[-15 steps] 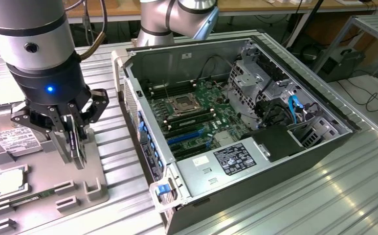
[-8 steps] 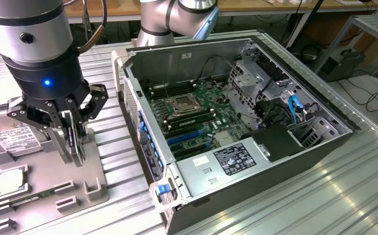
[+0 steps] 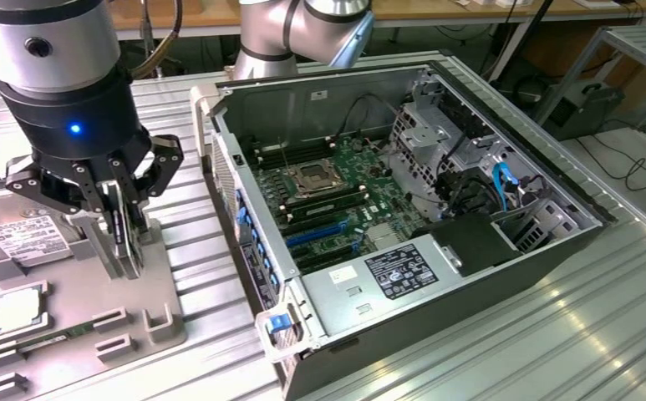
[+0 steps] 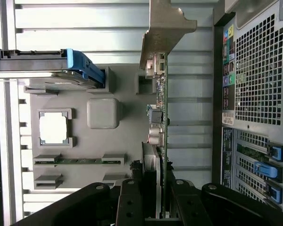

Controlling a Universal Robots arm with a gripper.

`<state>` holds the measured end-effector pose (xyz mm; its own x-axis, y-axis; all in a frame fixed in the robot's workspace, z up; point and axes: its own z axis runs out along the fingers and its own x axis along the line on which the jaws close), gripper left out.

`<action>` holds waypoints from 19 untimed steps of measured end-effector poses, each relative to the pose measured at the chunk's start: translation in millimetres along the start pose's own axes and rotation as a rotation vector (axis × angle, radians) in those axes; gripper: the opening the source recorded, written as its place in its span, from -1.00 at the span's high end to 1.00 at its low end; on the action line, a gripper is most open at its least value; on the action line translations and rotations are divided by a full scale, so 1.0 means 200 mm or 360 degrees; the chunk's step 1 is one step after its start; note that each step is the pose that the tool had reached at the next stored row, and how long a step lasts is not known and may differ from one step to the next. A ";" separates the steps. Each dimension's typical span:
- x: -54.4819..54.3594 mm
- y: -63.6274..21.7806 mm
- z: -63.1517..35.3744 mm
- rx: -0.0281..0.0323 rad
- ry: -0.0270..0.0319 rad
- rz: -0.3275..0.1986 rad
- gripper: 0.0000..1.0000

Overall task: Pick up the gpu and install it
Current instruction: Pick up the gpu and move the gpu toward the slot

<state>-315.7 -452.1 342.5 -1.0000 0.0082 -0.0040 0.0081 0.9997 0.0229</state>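
**Gpu clamped at the grey tray**

I see the gripper (image 3: pixel 122 238) (image 4: pixel 155 188) with its dark jaws closed on the gpu (image 3: pixel 131 255) (image 4: pixel 159 117), a thin flat card, at the matte grey moulded tray (image 3: pixel 89 292) (image 4: pixel 104 84) beside the open metal computer case (image 3: pixel 412 209). The card's long axis runs away from the fingers (the pale silvery bracket (image 4: pixel 167 23) is at the far end).

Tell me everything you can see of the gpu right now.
The gpu is a thin green circuit card, seen edge-on, with small silvery connectors along it and a pale metal bracket at one end. It stands on edge, clamped in the gripper at the end opposite the bracket, over the grey parts tray beside the open computer case. Whether it touches the tray cannot be told.
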 end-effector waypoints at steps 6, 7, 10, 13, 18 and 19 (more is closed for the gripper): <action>0.00 0.001 -0.036 0.00000 0.00004 0.0000 0.44; 0.00 0.001 -0.041 0.00001 0.00006 0.0000 0.44; 0.00 0.001 -0.057 0.00000 0.00006 0.0000 0.44; 0.00 0.002 -0.072 0.00000 0.00005 0.0000 0.44; 0.00 0.002 -0.100 0.00000 0.00010 0.0000 0.44; 0.00 0.002 -0.106 0.00001 0.00012 0.0000 0.44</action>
<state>-315.7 -452.1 363.7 -1.0000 0.0082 -0.0032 0.0081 0.9997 0.0228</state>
